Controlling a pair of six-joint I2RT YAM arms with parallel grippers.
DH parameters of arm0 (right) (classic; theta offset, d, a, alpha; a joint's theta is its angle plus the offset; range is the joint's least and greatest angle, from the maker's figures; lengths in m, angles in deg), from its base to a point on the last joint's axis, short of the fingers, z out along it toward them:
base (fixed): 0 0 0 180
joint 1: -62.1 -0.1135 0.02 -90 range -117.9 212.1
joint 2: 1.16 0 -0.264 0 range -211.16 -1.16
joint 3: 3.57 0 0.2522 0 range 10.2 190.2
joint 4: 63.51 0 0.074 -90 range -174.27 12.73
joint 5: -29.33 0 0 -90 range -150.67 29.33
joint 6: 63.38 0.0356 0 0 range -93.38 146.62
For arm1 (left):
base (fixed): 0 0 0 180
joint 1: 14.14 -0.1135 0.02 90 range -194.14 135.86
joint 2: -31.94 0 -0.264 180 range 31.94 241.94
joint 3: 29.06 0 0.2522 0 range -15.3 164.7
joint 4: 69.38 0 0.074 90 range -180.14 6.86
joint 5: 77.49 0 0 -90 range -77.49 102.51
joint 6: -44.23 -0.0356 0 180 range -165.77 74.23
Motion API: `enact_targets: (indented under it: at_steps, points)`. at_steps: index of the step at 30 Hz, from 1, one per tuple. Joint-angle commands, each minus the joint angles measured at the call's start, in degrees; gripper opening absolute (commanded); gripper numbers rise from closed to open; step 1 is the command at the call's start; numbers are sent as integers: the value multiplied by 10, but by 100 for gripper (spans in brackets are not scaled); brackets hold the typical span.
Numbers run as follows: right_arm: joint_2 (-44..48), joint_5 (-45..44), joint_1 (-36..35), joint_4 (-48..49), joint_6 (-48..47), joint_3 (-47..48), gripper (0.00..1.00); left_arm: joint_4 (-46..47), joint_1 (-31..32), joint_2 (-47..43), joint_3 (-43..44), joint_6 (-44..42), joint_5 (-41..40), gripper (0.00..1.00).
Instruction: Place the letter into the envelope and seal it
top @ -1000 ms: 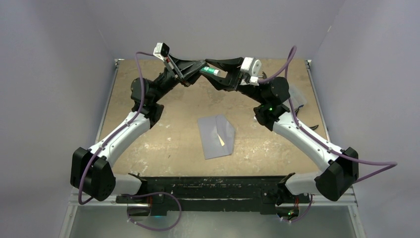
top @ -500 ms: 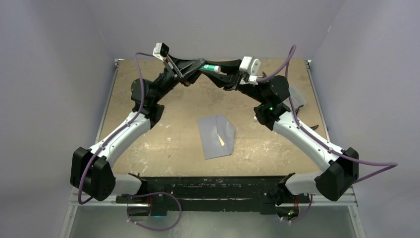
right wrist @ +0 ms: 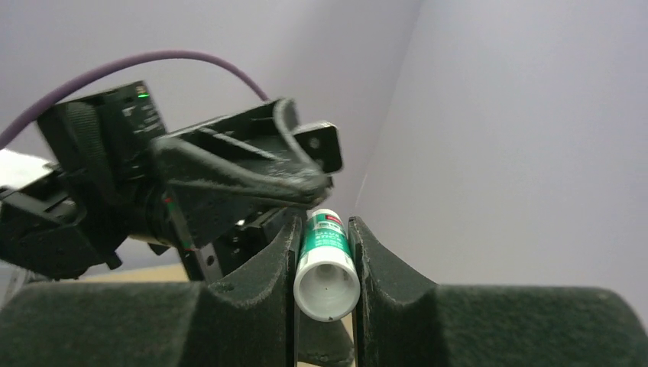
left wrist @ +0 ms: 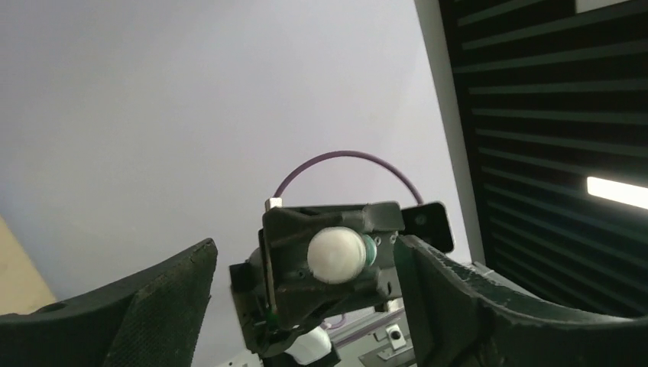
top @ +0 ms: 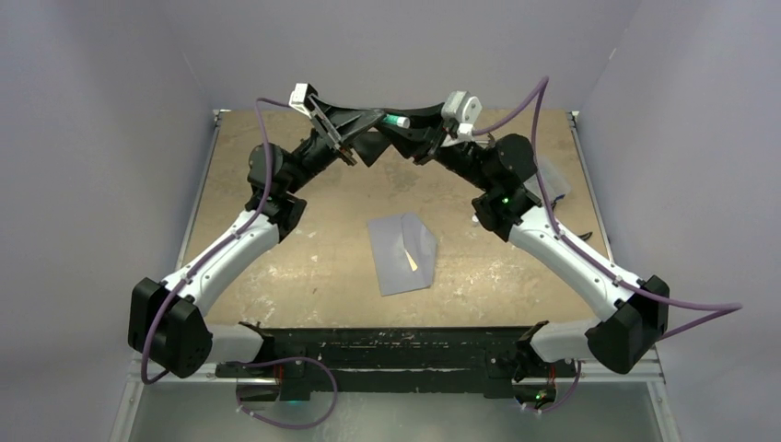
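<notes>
The left fingers (left wrist: pixel 164 298) stand wide apart and empty, aimed at the white cap end of the glue stick (left wrist: pixel 335 256). The right fingers (right wrist: pixel 256 287) clamp the stick's green barrel, high over the far end of the worktop (top: pixel 276 267). The step looks like uncapping. The left arm should advance straight along the stick's axis, close on the cap alone, and pull in line while the right holds firm.

The grey-blue envelope (top: pixel 391 267) lies flat mid-worktop, apparently unsealed, with a sliver of the cream letter (top: pixel 411 261) showing at its mouth. Only the stick's cap end sits between the two sets of fingers. A pale object (top: pixel 553 175) beside the right arm is too unclear to name.
</notes>
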Motion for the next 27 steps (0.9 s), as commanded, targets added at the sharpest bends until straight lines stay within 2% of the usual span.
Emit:
enact_targets:
  at_steps: [1, 5, 7, 9, 12, 15, 17, 20, 23, 27]
  points:
    - [25, -151, -2, -118, 79, 65, 0, -109, -13, -48, 4, -113, 16, 88]
    - [60, -297, -2, -218, 182, 29, 0, -190, -28, -88, -25, -184, 22, 93]
    - [66, -339, -2, -295, 238, 6, 0, -280, -29, -109, -27, -257, 14, 93]
    - [68, -385, -2, -352, 257, -23, 0, -369, -29, -130, -32, -316, -5, 89]
    - [71, -370, -2, -413, 291, -81, 0, -454, -29, -142, -56, -374, -46, 72]
    - [70, -325, -5, -435, 314, -140, 0, -512, -29, -116, -81, -425, -68, 46]
    - [59, -301, -17, -438, 319, -167, 0, -491, -29, -82, -100, -441, -63, 33]
    - [9, -285, -52, -451, 293, -184, 0, -409, -28, -7, -118, -441, -32, 23]
    - [-33, -303, -85, -457, 286, -171, 0, -360, -24, 74, -104, -441, -13, 18]
    - [-80, -345, -102, -475, 300, -147, 0, -355, -14, 161, -84, -451, -14, 11]
